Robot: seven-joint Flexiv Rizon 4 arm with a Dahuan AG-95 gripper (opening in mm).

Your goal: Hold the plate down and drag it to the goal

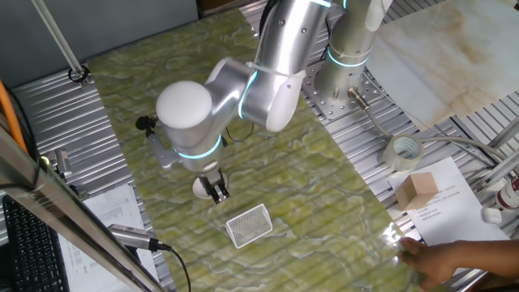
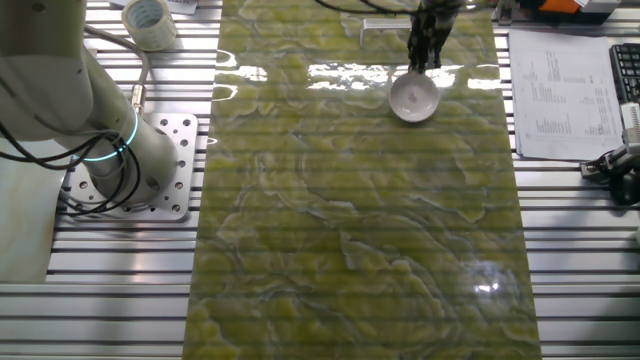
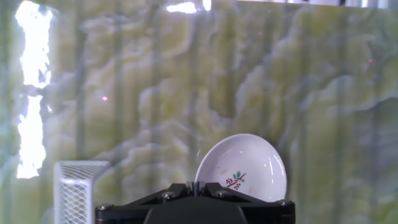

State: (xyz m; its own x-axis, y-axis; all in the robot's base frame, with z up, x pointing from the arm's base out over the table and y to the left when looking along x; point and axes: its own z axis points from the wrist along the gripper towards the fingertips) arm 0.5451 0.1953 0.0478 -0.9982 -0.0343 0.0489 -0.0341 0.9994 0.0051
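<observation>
The plate is a small round white dish with a red and green sprig inside, lying on the green marbled mat. It also shows in the other fixed view and the hand view. My gripper is shut and points down at the plate's rim on the side facing the goal; I cannot tell whether it touches. The gripper also shows in the other fixed view and the hand view. The goal is a white mesh tile a short way beyond the gripper, also visible in the other fixed view and the hand view.
A clear tape roll, a cardboard box on paper sheets and a person's hand lie right of the mat. The arm's base plate stands beside the mat. A keyboard and papers lie on the other side.
</observation>
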